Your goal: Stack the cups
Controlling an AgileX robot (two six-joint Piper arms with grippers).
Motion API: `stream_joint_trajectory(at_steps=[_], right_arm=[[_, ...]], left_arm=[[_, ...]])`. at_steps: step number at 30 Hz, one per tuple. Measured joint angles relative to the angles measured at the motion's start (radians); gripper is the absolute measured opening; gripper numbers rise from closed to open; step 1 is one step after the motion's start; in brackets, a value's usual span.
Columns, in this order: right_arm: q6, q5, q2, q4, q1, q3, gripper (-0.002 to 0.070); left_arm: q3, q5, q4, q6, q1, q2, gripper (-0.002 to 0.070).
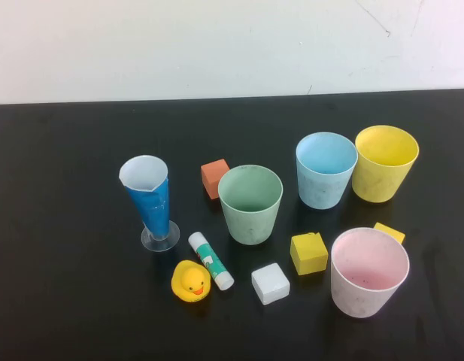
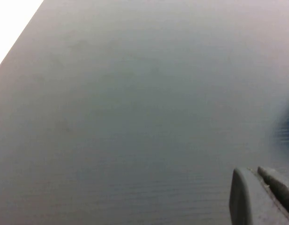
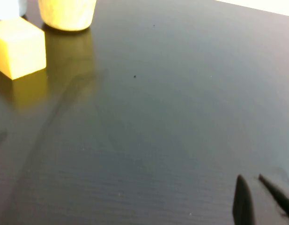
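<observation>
Black tabletop [image 1: 66,301], I see four cups [image 1: 250,203] standing apart, unstacked. Left gripper [image 2: 256,197] and right gripper [image 3: 259,201] both closed, empty, hovering over bare tabletop.

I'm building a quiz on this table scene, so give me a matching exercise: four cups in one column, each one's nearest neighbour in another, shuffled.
Things:
1. green cup
2. blue cup
3. pink cup
4. cone glass

Neighbours:
A. yellow cup right beside it
B. orange block at its far left
C. stands on a clear round base
D. yellow blocks on either side

Pairs: 1-B, 2-A, 3-D, 4-C

Both arms are parked off the high view; the left gripper and right gripper are shut over bare table.
</observation>
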Motion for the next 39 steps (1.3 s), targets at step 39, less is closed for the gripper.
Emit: stream_joint_trajectory(at_steps=[39], right_arm=[[0.051, -0.004, 0.000, 0.415, 0.000, 0.002, -0.0003]], left_arm=[[0.000, 0.000, -0.001, 0.000, 0.000, 0.000, -0.0002]])
